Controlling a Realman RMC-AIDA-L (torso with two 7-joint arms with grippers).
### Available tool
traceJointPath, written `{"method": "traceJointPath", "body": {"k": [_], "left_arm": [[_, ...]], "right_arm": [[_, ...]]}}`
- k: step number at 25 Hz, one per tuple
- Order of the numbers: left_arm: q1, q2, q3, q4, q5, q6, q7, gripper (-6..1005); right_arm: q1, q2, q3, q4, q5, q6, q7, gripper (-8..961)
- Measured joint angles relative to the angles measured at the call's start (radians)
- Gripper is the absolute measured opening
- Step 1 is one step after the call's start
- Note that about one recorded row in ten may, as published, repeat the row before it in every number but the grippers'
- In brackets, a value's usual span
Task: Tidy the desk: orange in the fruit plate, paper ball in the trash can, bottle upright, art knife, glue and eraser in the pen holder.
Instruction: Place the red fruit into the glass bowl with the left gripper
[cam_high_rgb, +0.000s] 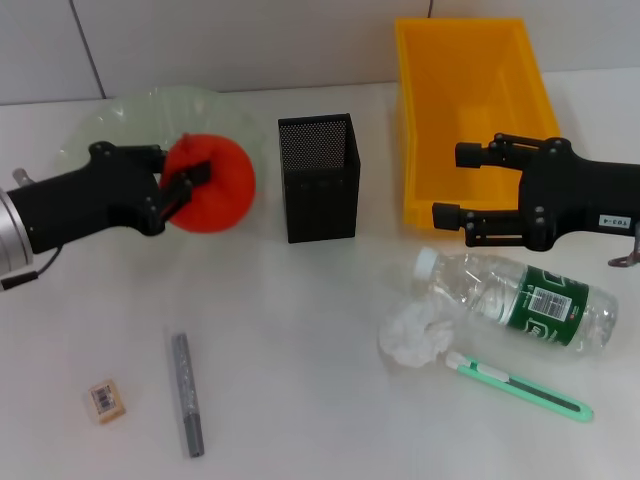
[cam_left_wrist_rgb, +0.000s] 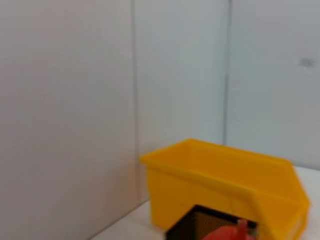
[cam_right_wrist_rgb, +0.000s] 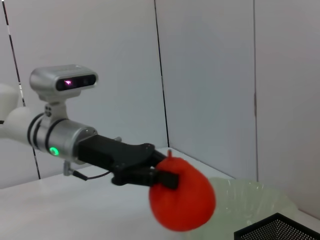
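White desk (cam_high_rgb: 300, 330): bottle (cam_high_rgb: 520, 295), paper ball (cam_high_rgb: 415, 335), art knife (cam_high_rgb: 520, 387), glue (cam_high_rgb: 187, 393), eraser (cam_high_rgb: 106, 400).

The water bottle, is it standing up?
No, the water bottle is lying on its side on the desk, just in front of the right gripper and next to the paper ball.

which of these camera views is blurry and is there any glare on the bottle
The left wrist view is soft: the yellow bin has fuzzy edges. The right wrist view shows the left gripper and the orange fairly crisply. The head view is sharp, with small bright highlights on the clear bottle and soft shadows under the pen holder.
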Motion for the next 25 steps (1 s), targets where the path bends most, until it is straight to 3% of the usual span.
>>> {"method": "traceJointPath", "body": {"k": [13,25], "left_arm": [[-0.102,-0.002,-0.004,-0.106,-0.038,-0.284,0.08,170],[-0.143,-0.002,-0.001,-0.179,-0.104,-0.379,0.147,175]], "right_arm": [[0.002,0.0,-0.004,0.0,0.0,0.0,0.0,758],[0.0,0.0,-0.004,0.007,0.0,0.0,0.002,753]]}}
